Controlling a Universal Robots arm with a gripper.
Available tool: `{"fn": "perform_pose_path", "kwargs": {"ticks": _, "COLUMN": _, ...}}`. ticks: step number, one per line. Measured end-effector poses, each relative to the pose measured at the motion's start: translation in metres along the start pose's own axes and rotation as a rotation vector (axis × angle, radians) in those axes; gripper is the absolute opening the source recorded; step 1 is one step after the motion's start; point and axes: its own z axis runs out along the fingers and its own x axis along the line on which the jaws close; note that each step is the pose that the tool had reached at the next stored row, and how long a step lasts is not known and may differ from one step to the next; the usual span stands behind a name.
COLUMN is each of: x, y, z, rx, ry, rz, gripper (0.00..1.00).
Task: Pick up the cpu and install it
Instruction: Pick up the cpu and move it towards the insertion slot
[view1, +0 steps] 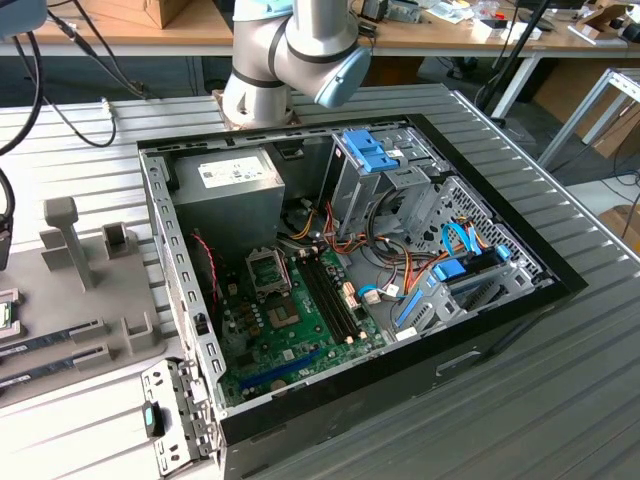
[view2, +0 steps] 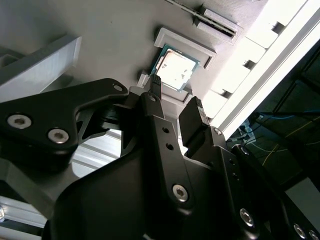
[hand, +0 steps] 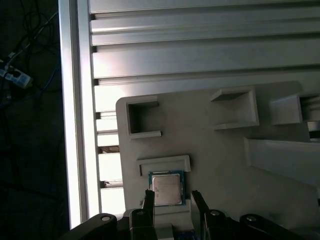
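Observation:
The cpu (hand: 166, 189) is a small square chip with a silver top and a thin green rim. It lies flat in a shallow grey holder on the grey fixture plate (hand: 220, 150). In both wrist views my gripper (hand: 172, 202) is open just short of it. One black finger (hand: 148, 199) stands off one edge of the chip and the other finger (hand: 198, 201) off the opposite edge. The second wrist view has the cpu (view2: 174, 69) just past the gripper (view2: 175, 95). I cannot tell whether the fingers touch the chip. The empty socket (view1: 268, 270) sits on the green motherboard inside the open computer case (view1: 480, 330).
The fixture plate (view1: 80, 300) lies at the exterior view's left on a ribbed aluminium table, with upright grey posts (view1: 62, 235) and two memory sticks (view1: 50, 342) on it. The table's edge rail (hand: 80, 110) runs close beside the plate. The arm's base (view1: 290, 60) stands behind the case.

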Motion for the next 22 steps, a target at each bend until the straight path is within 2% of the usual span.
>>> {"fn": "perform_pose_path", "kwargs": {"ticks": 22, "x": 0.0017, "y": 0.0013, "z": 0.0019, "rx": 0.0001, "ry": 0.0001, "rz": 0.0, "gripper": 0.42}}
